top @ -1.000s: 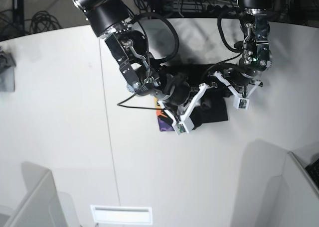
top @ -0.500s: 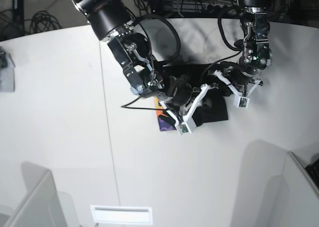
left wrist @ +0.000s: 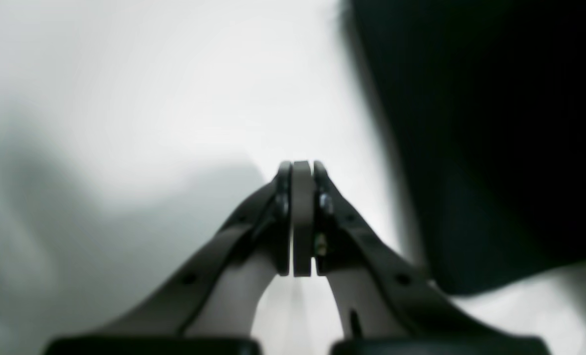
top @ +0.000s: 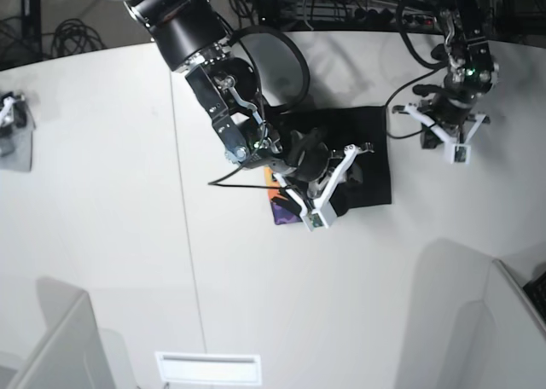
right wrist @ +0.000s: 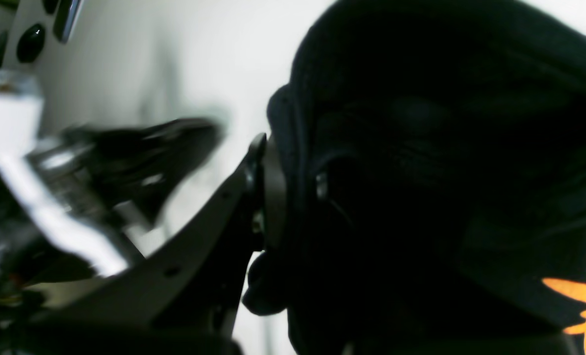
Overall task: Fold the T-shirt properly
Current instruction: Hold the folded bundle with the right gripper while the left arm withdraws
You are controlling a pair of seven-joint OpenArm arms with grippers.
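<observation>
- Two arms work over a white table [top: 102, 218], and we use the shirt [top: 367, 163] as our landmark.
- We see the shirt as a black, bunched-up pile near the middle of the table, toward the far edge.
- A bit of orange and purple print [top: 280, 208] peeks out at the shirt's lower left corner in the base view.
- Our right gripper [top: 328, 180] sits right on the shirt, over its left part in the base view.
- In the right wrist view, black cloth [right wrist: 421, 172] fills the space between the jaws of the right gripper [right wrist: 293, 192], so they are pinching the shirt. One finger [right wrist: 256, 197] shows at the cloth's left edge; the other is hidden in the folds.
- An orange patch [right wrist: 576, 301] shows at the bottom right of that view.
- Our left gripper [top: 444, 133] is off the shirt, just past its right edge in the base view, and apart from it.
- In the left wrist view, the left gripper [left wrist: 301, 217] has its jaws pressed together with nothing between them. The shirt [left wrist: 495, 123] lies to its right, with bare table [left wrist: 174, 98] under the gripper.
</observation>
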